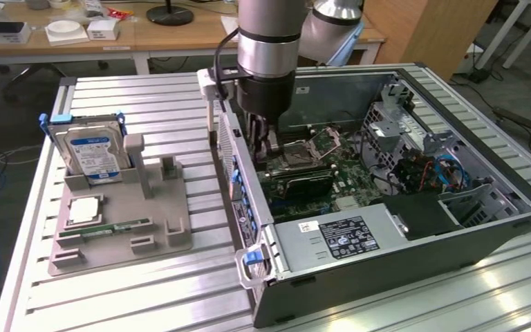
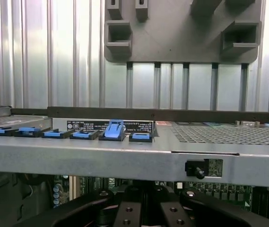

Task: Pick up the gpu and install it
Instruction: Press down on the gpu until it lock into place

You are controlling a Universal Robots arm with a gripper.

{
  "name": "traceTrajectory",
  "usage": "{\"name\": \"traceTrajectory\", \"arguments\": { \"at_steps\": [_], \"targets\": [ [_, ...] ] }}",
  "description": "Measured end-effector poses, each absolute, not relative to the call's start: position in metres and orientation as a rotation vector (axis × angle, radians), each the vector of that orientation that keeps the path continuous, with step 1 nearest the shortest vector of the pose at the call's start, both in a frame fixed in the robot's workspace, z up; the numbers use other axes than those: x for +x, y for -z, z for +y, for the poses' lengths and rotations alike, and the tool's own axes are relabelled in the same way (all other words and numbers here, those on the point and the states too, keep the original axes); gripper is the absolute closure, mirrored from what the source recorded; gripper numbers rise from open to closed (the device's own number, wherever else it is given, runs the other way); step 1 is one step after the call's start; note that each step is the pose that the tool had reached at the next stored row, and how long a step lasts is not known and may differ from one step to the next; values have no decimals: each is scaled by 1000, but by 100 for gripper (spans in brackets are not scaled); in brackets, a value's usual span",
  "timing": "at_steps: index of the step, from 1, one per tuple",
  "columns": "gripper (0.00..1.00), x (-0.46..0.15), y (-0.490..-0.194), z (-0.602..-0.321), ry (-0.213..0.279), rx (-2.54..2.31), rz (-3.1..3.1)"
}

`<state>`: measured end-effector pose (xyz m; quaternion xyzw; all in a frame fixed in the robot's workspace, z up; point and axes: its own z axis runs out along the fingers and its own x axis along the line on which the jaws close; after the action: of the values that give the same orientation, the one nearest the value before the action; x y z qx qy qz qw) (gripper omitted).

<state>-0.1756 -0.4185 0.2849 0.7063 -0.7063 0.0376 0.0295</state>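
The robot arm (image 1: 267, 48) reached straight down into the open black-and-grey metal computer case (image 1: 386, 277), which lay on its side on the ribbed aluminium worktop (image 1: 155, 290). The dark two-fingered claw (image 1: 265, 153) hung low over the green motherboard (image 1: 344, 169), its fingers pressed together. In the wrist view the claw (image 2: 143, 208) showed the same closed stance, just beside the case's rear wall, where a row of blue plastic slot clips (image 2: 115, 130) sat.

The gpu (image 1: 301, 183), a thin, dark, flat rectangular card, stood on the motherboard near the claw's tips, at about 4 o'clock from them in the exterior view. The fingers did not pinch its edge.

At 6 o'clock from the card lay the silver box-shaped power supply (image 1: 339, 238) with a black label. Well apart, at 9 o'clock from the case, a grey moulded plastic holder (image 1: 146, 214) rested on the worktop. It carried a boxy silver hard drive (image 1: 93, 153) with a blue-white label standing upright, a square silver processor chip (image 1: 83, 209) and a slim green memory stick (image 1: 108, 229).
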Motion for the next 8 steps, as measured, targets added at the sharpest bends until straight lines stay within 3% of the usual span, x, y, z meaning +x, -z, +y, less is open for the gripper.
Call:
{"name": "traceTrajectory", "arguments": {
  "at_steps": [8],
  "targets": [
    [90,-177,-285,-417,-132,2170,-2170]
  ]
}}
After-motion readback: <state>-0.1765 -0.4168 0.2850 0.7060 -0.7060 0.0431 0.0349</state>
